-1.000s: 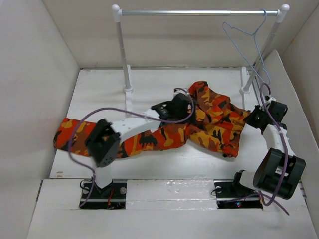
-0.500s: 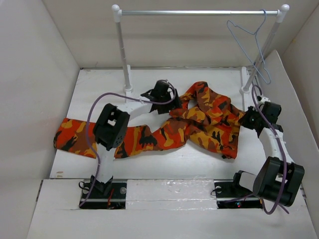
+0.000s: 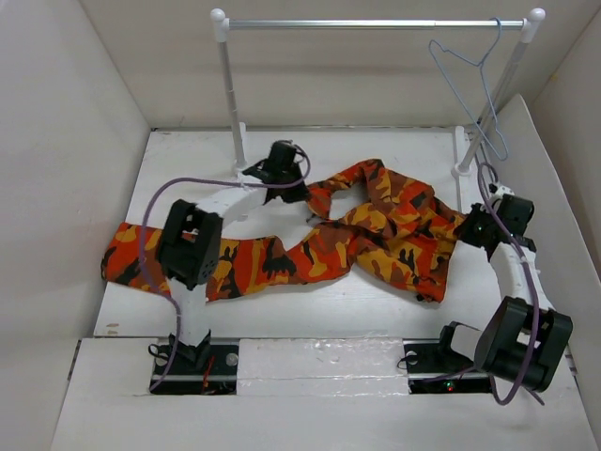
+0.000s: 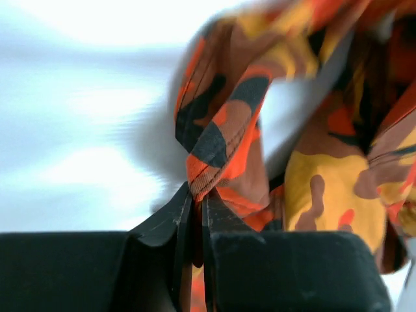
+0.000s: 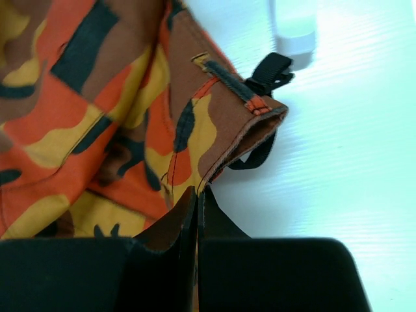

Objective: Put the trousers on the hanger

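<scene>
My left gripper (image 4: 193, 195) and right gripper (image 5: 197, 195) both pinch the trousers (image 3: 385, 235) stretched between them, the hanger (image 3: 484, 68) hanging beyond my right arm

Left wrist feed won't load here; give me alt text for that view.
The left pincer, jaws closed, pinches a fold of the orange, red, yellow and black camouflage trousers that rises just above its fingertips. More cloth bunches to the right; the white table on the left is blurred.
</scene>
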You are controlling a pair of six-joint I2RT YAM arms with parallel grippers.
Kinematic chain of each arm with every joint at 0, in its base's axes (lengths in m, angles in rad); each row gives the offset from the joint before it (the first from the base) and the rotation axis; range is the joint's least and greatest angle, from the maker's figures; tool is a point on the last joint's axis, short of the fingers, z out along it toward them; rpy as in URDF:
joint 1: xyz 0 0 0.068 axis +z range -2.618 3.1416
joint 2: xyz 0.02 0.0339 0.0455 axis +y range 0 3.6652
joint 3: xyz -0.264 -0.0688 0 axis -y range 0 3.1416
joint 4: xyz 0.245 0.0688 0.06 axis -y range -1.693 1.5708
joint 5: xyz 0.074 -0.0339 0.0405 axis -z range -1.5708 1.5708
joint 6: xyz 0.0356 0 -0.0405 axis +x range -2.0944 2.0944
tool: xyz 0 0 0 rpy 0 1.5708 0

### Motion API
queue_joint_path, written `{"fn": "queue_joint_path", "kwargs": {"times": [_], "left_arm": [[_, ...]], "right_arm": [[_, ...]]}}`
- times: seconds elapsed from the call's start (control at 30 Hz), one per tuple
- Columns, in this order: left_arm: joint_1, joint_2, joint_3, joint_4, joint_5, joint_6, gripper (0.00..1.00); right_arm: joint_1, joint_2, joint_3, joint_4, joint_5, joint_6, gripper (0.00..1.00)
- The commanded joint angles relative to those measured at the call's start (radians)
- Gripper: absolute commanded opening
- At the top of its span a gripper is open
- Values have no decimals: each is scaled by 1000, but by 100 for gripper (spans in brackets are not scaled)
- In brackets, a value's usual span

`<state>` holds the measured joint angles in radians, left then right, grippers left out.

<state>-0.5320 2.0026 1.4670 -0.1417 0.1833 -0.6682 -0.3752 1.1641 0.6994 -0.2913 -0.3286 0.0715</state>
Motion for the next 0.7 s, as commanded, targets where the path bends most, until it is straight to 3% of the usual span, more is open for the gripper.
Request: {"fn": "queue_joint_path", "kwargs": {"times": [0.0,0.03,0.07,0.2,0.27,0.3,0.33,0.37,0.4,0.43,0.47,0.6,0.67], "left_arm": [[116,-328,-8,-45,-155,68,0],[174,-469,-34,-91,-254,94,0],[175,-470,-34,-91,-255,101,0],[325,-665,-144,-87,-541,90,2],[464,-724,-250,-66,-573,35,36],[537,-726,-275,-62,-453,-5,59],[675,-719,-318,-64,-383,-25,70],[738,-690,-333,-71,-305,-37,79],[782,-670,-341,-82,-151,-34,84],[808,-656,-371,-87,-119,-25,84],[823,-645,-390,-85,-101,-19,85],[823,-703,-506,-59,-172,-11,87],[823,-743,-545,-55,-234,-39,90]], "right_arm": [[-51,28,86,12,34,14,0],[-89,48,127,12,27,34,0],[-90,48,127,12,19,34,0],[-100,110,195,35,34,92,0],[-100,134,239,41,49,97,0],[-109,146,253,29,68,96,0],[-110,172,267,29,82,96,0],[-122,184,287,30,97,99,0],[-131,196,296,32,102,103,0],[-131,227,308,27,102,105,1],[-131,238,319,14,99,102,8],[-154,252,371,-11,111,85,59],[-163,237,393,-29,83,85,71]]}}
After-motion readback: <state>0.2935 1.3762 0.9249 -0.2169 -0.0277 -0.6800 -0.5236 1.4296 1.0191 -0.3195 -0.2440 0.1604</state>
